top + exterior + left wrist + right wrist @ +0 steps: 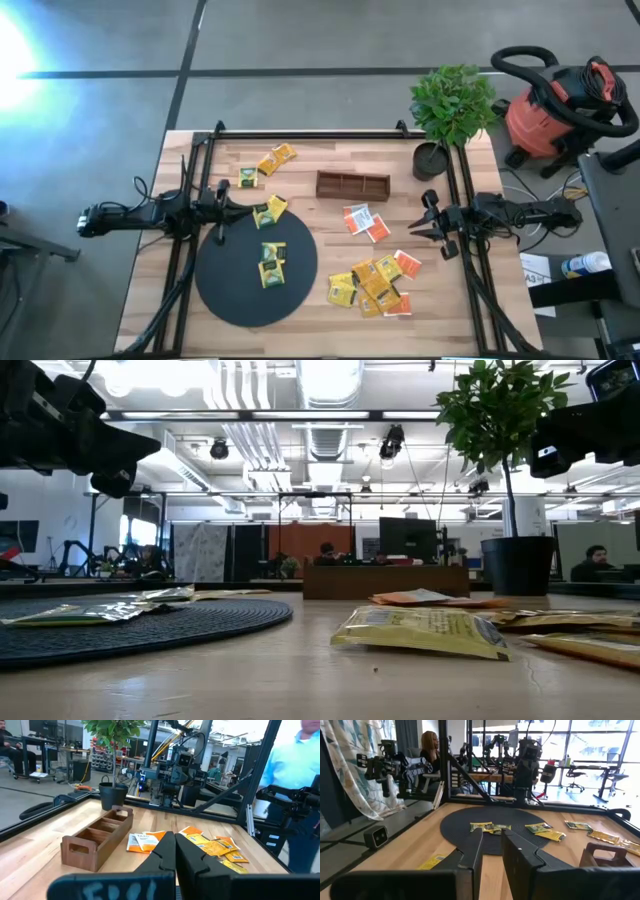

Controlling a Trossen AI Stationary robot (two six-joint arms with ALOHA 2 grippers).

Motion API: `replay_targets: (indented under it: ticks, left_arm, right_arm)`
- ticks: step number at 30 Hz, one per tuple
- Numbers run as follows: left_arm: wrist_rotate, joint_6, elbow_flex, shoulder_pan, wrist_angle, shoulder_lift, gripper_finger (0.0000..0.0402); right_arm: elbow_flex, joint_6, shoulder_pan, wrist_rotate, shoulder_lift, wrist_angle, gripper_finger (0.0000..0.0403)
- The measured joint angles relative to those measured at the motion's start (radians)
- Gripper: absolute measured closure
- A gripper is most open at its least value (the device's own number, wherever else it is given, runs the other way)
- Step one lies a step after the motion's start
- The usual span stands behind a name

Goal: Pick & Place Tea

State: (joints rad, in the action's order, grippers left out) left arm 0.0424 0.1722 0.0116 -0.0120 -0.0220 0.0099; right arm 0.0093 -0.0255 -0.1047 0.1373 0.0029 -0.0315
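Note:
Small square tea sachets lie flat on the wooden table. Two yellow ones (271, 262) rest on the black disc (240, 290), and two lie at its far rim. Two more yellow ones (276, 158) sit near the far-left corner. Three orange-red and white sachets (358, 218) lie mid-table, and a mixed pile (372, 285) lies near the front right. My left gripper (232, 207) (175, 851) hovers shut over the disc's far-left rim. My right gripper (416, 221) (492, 851) hovers open at the table's right side, pointing left toward the sachets.
A brown wooden tray (352, 184) with compartments stands at the far middle. A potted plant (432, 160) stands at the far right corner. Black frame rails (470, 260) run along both table sides. A red vacuum (550, 110) sits on the floor beyond the table. People show in the room behind.

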Motion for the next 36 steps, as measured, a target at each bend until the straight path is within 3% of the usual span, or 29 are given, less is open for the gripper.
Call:
replay_targets:
  ticks: [22, 28, 32, 34, 36]
  left_arm:
    - [0.000, 0.000, 0.000, 0.000, 0.000, 0.000, 0.0401]
    - [0.000, 0.000, 0.000, 0.000, 0.000, 0.000, 0.0401]
    - [0.000, 0.000, 0.000, 0.000, 0.000, 0.000, 0.0401]
    - [0.000, 0.000, 0.000, 0.000, 0.000, 0.000, 0.0401]
    - [0.000, 0.000, 0.000, 0.000, 0.000, 0.000, 0.0401]
  right_arm:
    - [0.000, -0.036, 0.000, -0.004, 0.000, -0.002, 0.0335]
    - [0.000, -0.586, -0.002, -0.004, 0.000, -0.002, 0.0335]
    - [0.000, -1.137, 0.000, -0.008, 0.000, -0.002, 0.0335]
    - [0.000, -1.282, 0.001, -0.030, 0.000, 0.002, 0.0335]
    - [0.000, -1.323, 0.000, -0.058, 0.000, 0.005, 0.0335]
